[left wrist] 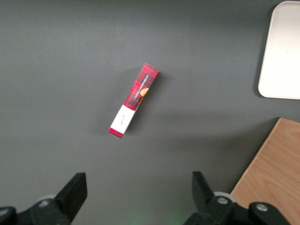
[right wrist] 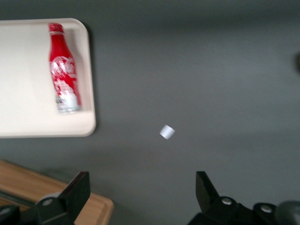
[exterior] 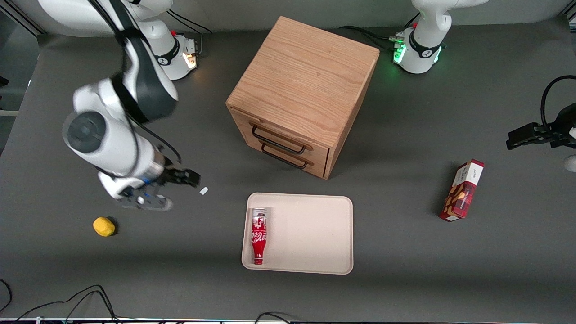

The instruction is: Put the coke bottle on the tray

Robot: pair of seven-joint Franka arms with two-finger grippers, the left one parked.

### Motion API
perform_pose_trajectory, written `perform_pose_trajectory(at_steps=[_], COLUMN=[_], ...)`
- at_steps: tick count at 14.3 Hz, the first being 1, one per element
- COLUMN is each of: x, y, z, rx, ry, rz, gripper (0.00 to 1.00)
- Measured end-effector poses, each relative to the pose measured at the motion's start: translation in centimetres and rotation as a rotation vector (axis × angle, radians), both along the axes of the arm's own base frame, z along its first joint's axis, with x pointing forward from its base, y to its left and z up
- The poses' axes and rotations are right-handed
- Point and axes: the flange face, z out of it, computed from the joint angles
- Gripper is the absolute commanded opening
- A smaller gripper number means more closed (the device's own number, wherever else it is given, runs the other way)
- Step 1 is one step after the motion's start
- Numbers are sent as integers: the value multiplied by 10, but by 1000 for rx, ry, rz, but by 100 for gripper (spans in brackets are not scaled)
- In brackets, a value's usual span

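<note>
red slim coke bottle (exterior: 258, 236) flat on tray (exterior: 310, 234)

Coke bottle (exterior: 259, 235) lies flat on its side in the tray (exterior: 310, 234), along the rim at the working arm's end, red cap toward the front camera, silver base toward the drawer cabinet. Tray is cream-beige, rectangular, rounded corners, flat on the worktop in front of the cabinet's drawers. Claw (right wrist: 140, 197) hangs empty above bare worktop, well apart.

A wooden cabinet (exterior: 303, 92) with two dark-handled drawers stands mid-tabletop (exterior: 450, 279). A red snack box (exterior: 462, 191) lies at about four o'clock from it, toward the parked arm's end. A yellow lump (exterior: 104, 226) sits at eight o'clock, and a small white scrap (exterior: 204, 191) lies nearer, around seven o'clock.
</note>
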Motion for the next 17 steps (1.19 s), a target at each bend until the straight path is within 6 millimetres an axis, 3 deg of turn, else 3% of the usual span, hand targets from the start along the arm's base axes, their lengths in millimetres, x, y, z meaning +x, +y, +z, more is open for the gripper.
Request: perform_pose_trajectory(at_steps=[3, 6, 9, 12, 17], x=[-42, -58, -64, -65, -65], y=[-63, -112, -146, -150, -138], z=[44, 79, 111, 133, 138], rx=[-7, -5, 3, 4, 3], ry=[27, 54, 95, 70, 59], rz=[16, 42, 84, 83, 89], gripper=[100, 100, 100, 100, 100])
